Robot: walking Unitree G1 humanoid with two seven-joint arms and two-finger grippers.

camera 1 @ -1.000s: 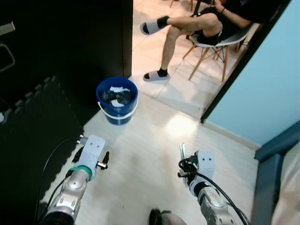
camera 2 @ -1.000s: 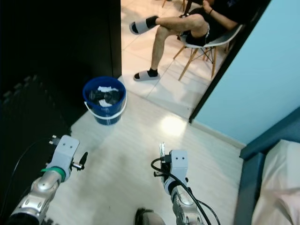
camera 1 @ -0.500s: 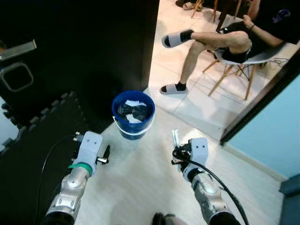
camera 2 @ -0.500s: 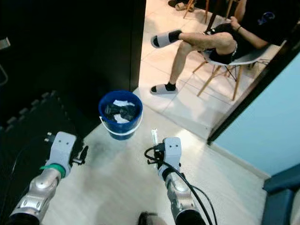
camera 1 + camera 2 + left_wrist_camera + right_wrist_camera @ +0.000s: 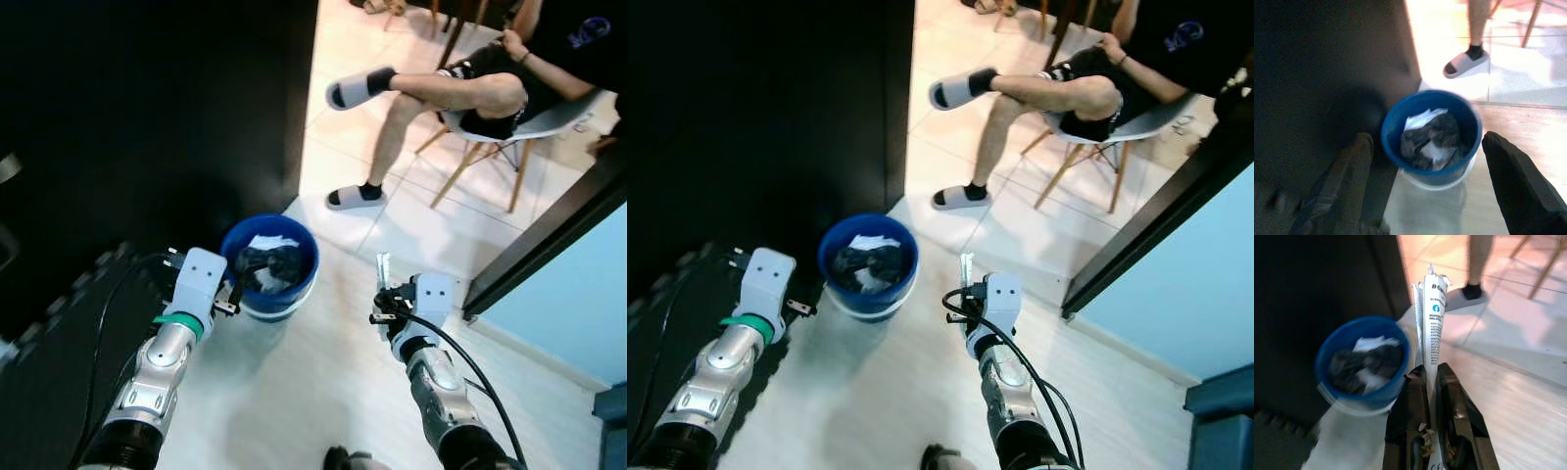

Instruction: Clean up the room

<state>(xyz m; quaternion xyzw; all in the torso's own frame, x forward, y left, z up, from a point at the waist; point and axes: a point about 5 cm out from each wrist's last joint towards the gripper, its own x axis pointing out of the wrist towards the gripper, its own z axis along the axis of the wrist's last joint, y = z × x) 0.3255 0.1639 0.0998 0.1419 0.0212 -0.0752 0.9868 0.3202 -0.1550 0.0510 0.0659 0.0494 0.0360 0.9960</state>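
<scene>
- Left eye view: our right gripper (image 5: 382, 284) is pinching a thin white tube (image 5: 381, 271) that points forward, roughly level. The blue bucket (image 5: 269, 266) sits on the floor at about ten o'clock from that gripper, near but not touching. Our left gripper (image 5: 233, 292) is just beside the bucket's rim, at its nine o'clock.
- Right eye view: a person (image 5: 1068, 83) sits on a chair (image 5: 1117, 132) at one o'clock from the bucket, well apart from us.
- Left wrist view: our left gripper's two fingers (image 5: 1349, 181) are spread wide, and the bucket sits between them, farther off. It has dark and white rubbish inside.
- Right wrist view: the fingers (image 5: 1449, 416) are pressed on the tube's near end. We think the tube is light, soft and a bit slippery, so holding it by that end and firmly is best. A hard squeeze may bend it.
- Half a second ago the bucket looked farther away and higher in both eye views. The whole picture has shifted, so we think we stepped closer. The tube stays in our right gripper.
</scene>
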